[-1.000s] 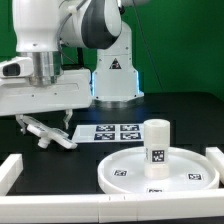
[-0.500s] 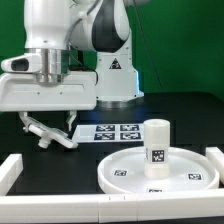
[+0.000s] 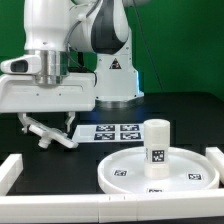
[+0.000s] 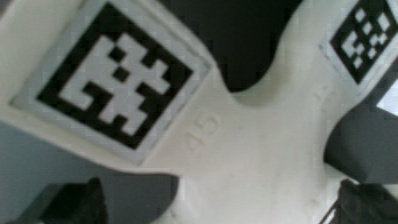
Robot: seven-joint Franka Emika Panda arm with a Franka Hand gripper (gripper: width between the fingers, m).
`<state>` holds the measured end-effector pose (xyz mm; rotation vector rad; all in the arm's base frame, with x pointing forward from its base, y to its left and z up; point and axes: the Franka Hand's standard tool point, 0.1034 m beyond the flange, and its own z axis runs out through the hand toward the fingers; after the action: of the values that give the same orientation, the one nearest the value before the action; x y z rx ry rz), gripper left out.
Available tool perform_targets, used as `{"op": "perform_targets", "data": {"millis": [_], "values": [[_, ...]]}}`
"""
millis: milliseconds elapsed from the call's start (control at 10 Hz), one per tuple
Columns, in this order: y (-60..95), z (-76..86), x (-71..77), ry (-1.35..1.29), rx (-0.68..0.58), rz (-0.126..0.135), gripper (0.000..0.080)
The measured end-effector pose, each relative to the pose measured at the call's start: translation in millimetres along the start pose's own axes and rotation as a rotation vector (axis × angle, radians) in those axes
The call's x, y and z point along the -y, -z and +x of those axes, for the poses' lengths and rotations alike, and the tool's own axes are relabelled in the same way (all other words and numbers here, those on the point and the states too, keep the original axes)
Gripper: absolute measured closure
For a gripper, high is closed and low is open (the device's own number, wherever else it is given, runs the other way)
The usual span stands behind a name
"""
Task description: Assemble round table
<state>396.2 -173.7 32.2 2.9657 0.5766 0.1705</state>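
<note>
On my wrist view the cross foot (image 4: pixel 231 120) fills the picture. It is blurred and cut off at every edge, with two tags only partly in frame. The claw (image 4: pixel 217 195) stands wide open, its dark fingertips (image 4: pixel 71 198) either side of one limb of the foot; I can't tell whether they touch it. In the exterior view the foot lies on the table (image 3: pixel 190 120) at ten o'clock from the disc (image 3: pixel 105 170), in plain view below the robot's hand. The leg (image 3: pixel 157 142) stands upright on the disc.
</note>
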Motion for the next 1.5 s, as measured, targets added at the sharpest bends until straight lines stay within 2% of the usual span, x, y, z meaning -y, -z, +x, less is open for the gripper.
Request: {"op": "perform_targets", "data": {"millis": [500, 800, 1000, 1100, 1200, 1300, 1500], "values": [[-9.1, -14.8, 12.9, 0.012, 0.029, 0.025, 0.0151], [-17.9, -25.4, 12.8, -0.002, 0.049, 0.036, 0.0151], [-19.1, -25.2, 11.8, -0.003, 0.05, 0.038, 0.0151], [-18.3, -21.7, 8.8, -0.003, 0.045, 0.033, 0.0299], [-17.6, -19.2, 6.4, -0.004, 0.041, 0.029, 0.0299], [-15.8, -16.8, 4.2, -0.004, 0.035, 0.025, 0.038], [-16.3, -16.9, 4.5, -0.004, 0.036, 0.025, 0.038]]}}
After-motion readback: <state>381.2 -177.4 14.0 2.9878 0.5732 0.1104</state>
